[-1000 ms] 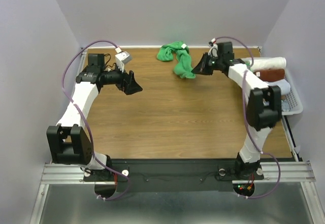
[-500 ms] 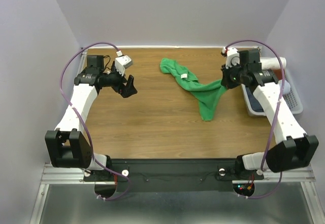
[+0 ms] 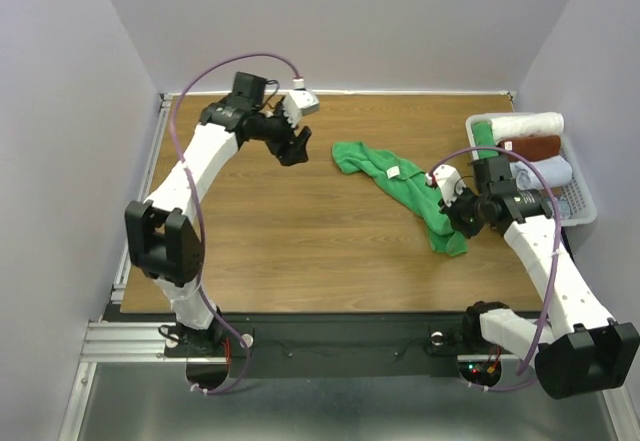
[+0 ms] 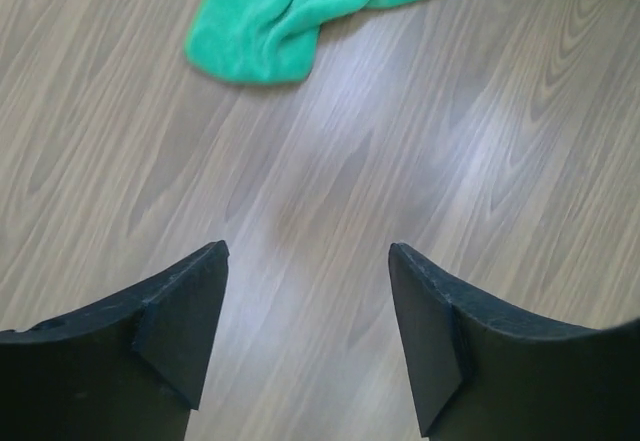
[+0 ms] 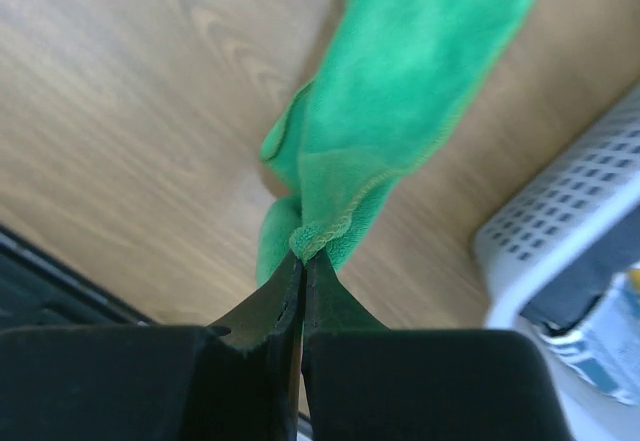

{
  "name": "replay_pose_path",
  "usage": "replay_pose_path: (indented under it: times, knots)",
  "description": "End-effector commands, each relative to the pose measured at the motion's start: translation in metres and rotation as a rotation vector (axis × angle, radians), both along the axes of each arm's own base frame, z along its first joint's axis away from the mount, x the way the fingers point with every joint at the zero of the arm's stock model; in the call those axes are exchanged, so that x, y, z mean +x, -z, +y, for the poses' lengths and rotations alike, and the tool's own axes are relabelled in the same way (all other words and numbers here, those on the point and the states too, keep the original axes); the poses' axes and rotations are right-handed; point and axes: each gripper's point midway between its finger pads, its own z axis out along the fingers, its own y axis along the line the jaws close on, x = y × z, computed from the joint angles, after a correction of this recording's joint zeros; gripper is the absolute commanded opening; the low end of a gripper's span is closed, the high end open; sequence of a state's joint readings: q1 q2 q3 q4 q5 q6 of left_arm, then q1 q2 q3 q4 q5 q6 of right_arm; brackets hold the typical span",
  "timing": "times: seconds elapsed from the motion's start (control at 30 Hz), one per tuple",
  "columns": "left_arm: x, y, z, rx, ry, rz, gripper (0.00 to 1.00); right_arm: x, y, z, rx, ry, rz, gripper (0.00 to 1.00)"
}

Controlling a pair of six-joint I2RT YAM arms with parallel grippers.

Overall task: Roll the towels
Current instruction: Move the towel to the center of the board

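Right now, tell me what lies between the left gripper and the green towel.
Nothing but bare wooden table separates the left gripper from the green towel, clearest in the left wrist view.

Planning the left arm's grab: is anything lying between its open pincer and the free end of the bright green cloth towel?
Nothing visible does: only bare wooden tabletop lies between the left pincer and the bright green cloth towel.

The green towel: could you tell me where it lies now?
Top view: the green towel stretches across the table's right half, near end pinched by the right tool beside the basket.
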State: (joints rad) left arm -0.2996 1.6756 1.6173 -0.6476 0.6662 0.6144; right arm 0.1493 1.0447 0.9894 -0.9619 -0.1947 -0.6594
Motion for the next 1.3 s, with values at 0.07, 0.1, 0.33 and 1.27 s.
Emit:
replay_pose_path:
  times: [0.07, 0.1, 0.33, 1.27]
  knots:
    - [0.022, 0.023, -0.063, 0.013, 0.084, -0.007, 0.83, -0.01, -0.002, 0.013, 0.058, -0.078, -0.004, 0.01]
    - [0.027, 0.036, -0.081, 0.018, 0.109, -0.007, 0.87, -0.009, -0.001, 0.014, 0.066, -0.074, 0.005, 0.01]
    - [0.065, 0.037, -0.171, -0.204, 0.136, 0.031, 0.93, -0.003, -0.001, 0.013, 0.07, -0.018, 0.028, 0.01]
    - [0.114, 0.152, -0.118, 0.014, -0.206, 0.089, 0.92, 0.01, -0.004, 0.013, 0.058, -0.021, 0.021, 0.0]
